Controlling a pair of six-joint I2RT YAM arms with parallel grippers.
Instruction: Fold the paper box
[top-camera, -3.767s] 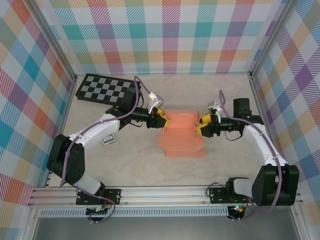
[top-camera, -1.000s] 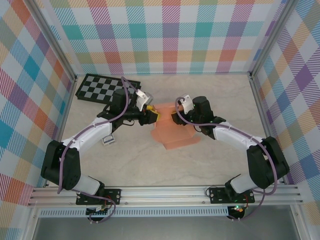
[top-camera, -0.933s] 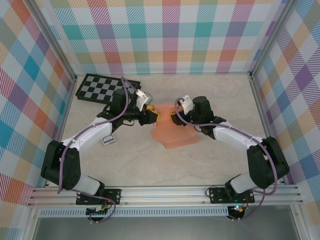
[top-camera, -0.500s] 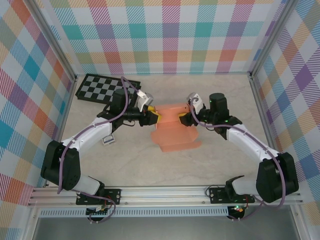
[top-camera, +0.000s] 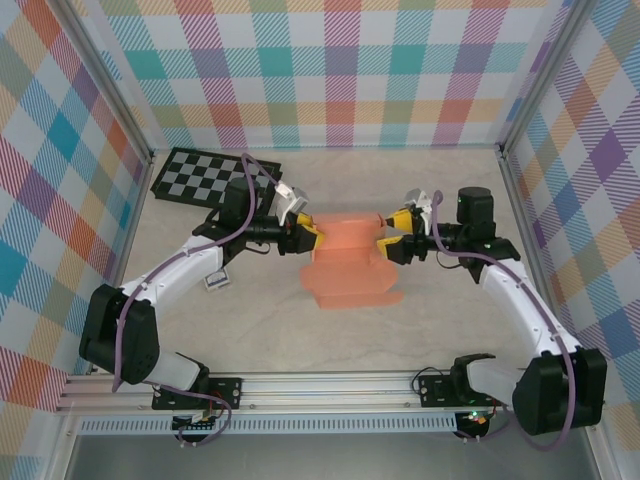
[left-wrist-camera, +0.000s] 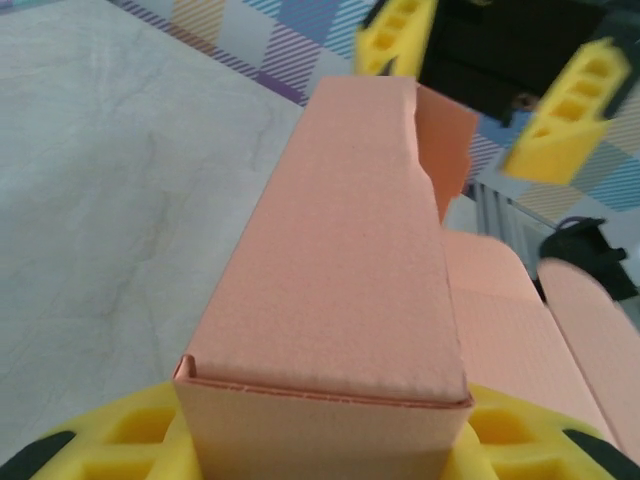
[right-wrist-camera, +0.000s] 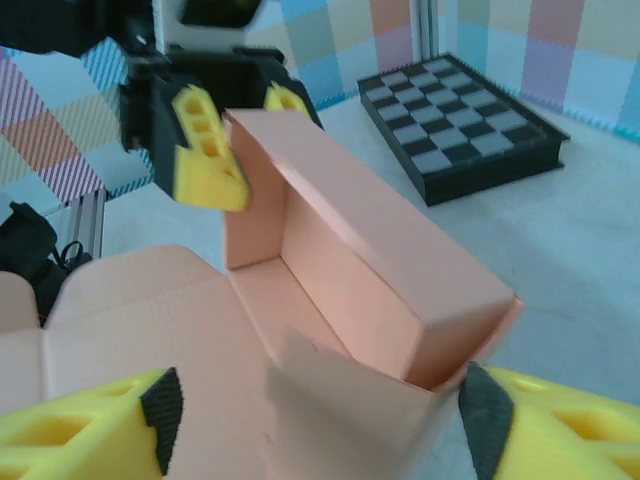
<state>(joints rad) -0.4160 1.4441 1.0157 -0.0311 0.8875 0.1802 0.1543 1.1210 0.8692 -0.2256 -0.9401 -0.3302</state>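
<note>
Salmon-orange paper box (top-camera: 345, 270), top view: sits mid-table (top-camera: 300, 330), partly folded. A raised box-shaped section runs left to right along its far side, and flat flaps spread on the near side. Left gripper (top-camera: 307, 234) is at the left end of the raised section, right gripper (top-camera: 393, 233) at the right end. Black-and-grey checkerboard (top-camera: 200, 178) lies in the far left corner, well apart from the box.

Left wrist: paper box (left-wrist-camera: 340, 260) runs straight away from the camera. Left gripper (left-wrist-camera: 322, 450) is clamped on its near end, with a yellow finger (left-wrist-camera: 110, 440) pressed against each side. Right gripper (left-wrist-camera: 480, 78) is at the far end, fingers spread; one is near the box edge, the other apart from it.

Right wrist: paper box (right-wrist-camera: 380, 270) shows its hollow inside with one long wall upright. Right gripper (right-wrist-camera: 320, 420) is released, its fingers wide either side of the box end. Left gripper (right-wrist-camera: 240, 125) grips the other end. Checkerboard (right-wrist-camera: 455, 125) lies beyond, to the right.
</note>
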